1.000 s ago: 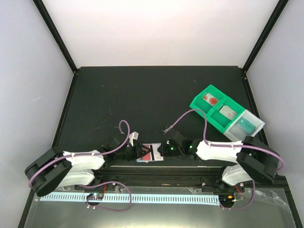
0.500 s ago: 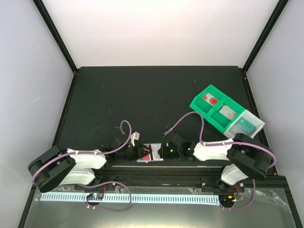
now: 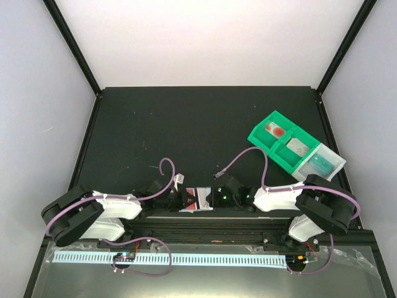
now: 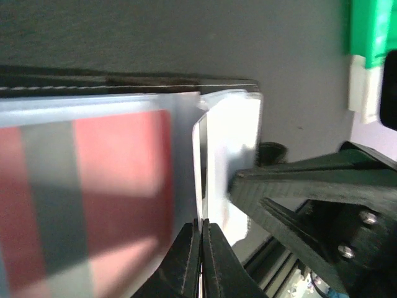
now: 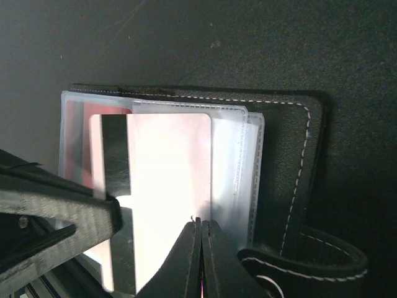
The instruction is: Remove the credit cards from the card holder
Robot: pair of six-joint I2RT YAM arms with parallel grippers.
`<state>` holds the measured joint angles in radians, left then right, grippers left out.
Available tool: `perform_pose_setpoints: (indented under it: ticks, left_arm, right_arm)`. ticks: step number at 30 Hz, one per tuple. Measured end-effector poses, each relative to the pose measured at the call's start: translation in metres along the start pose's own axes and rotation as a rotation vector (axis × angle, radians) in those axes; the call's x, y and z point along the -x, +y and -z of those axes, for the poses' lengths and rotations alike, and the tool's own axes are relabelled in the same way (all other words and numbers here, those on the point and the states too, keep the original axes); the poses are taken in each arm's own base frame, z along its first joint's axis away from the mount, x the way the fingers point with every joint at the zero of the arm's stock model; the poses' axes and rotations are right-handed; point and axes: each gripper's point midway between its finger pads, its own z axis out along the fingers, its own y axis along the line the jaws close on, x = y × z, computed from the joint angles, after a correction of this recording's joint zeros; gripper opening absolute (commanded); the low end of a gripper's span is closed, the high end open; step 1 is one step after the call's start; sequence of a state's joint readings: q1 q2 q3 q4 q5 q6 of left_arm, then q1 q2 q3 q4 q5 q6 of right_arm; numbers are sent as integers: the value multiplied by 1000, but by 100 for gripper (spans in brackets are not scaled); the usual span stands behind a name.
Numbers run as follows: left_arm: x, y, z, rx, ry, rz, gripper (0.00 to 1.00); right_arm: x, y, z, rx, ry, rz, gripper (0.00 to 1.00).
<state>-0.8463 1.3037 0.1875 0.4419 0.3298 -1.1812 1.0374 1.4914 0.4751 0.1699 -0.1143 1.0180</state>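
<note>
The black card holder (image 3: 197,198) lies open at the table's near edge between both grippers. In the right wrist view its stitched black cover (image 5: 291,155) and clear pockets (image 5: 239,167) show. A pale pink card with a dark stripe (image 5: 167,174) sticks out of the pockets. My right gripper (image 5: 201,225) is shut on that card's edge. My left gripper (image 4: 201,226) is shut on the edge of the pale pink card, beside a red card with a grey stripe (image 4: 93,186). In the top view the left gripper (image 3: 183,200) and right gripper (image 3: 214,197) flank the holder.
A green-and-clear compartment tray (image 3: 255,133) sits at the right. It holds a white card with red marks (image 3: 275,130), a pale grey card (image 3: 298,148) and a teal card (image 3: 322,161). A black rail (image 3: 205,226) runs right in front of the holder.
Both arms have shifted a little toward the holder, the right elbow moving left and the left elbow moving right. The holder stays in the same place.
</note>
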Motion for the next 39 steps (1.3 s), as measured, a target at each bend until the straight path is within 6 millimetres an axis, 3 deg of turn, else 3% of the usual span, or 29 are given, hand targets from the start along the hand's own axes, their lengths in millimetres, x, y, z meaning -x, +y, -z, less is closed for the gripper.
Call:
perform_pose_setpoints:
  ticks: [5,15,23,32,39]
  left_arm:
    - [5,-11,7,-31,-30,-14,2]
    - [7,-6,21,13,-70,-25,2]
    - [17,-14,45,0,-158,-50,2]
    - [25,-30,75,-68,-253,-37,2]
    - [31,-43,99,-131,-324,-2,2]
  right_arm:
    - [0,0,0,1,-1,-2,1]
    - [1,0,0,-13,1,1,3]
    - [7,-3,14,-83,-11,130,8]
    - [40,48,59,43,-178,466,12]
    - [22,66,87,181,-287,822,12]
